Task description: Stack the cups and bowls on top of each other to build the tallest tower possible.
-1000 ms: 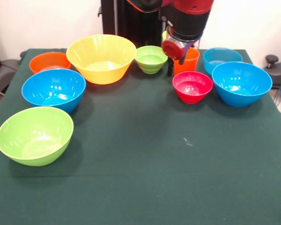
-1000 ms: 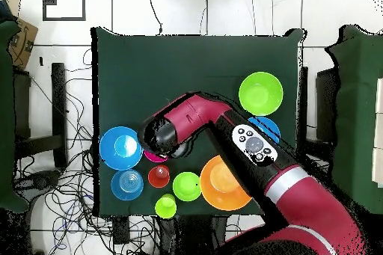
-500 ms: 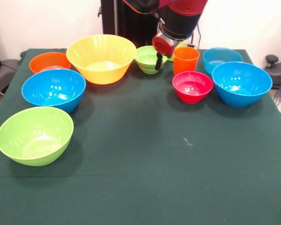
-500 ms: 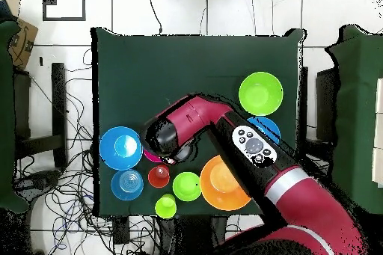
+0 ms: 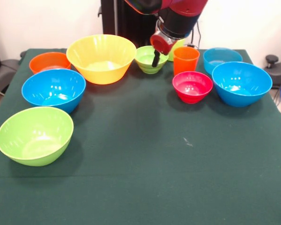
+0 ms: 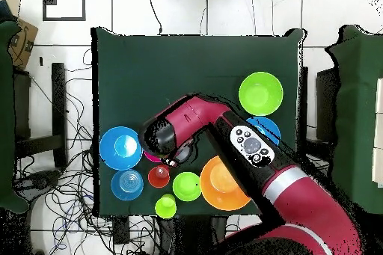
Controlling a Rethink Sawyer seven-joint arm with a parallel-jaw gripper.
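My gripper (image 5: 155,59) hangs low at the right rim of the small green bowl (image 5: 148,58), just left of the orange cup (image 5: 186,60). The yellow-green cup (image 5: 174,50) stands behind the arm, mostly hidden. The bowls all stand apart on the green cloth, none nested: big yellow (image 5: 101,57), orange (image 5: 48,61), blue (image 5: 53,88), lime green (image 5: 34,135), red-pink (image 5: 192,86), big blue (image 5: 241,83) and small blue (image 5: 221,56). In the overhead view the arm (image 6: 196,121) covers the red-pink bowl; the orange cup (image 6: 158,176) and small green bowl (image 6: 186,185) show.
The bowls line the far half and left side of the table (image 5: 145,178). The black pedestal (image 5: 126,21) stands behind the small green bowl. In the overhead view cables lie on the floor (image 6: 67,192) beside the table.
My gripper has moved left from the orange cup in the front view to the small green bowl's right rim. The cups and bowls have not moved.
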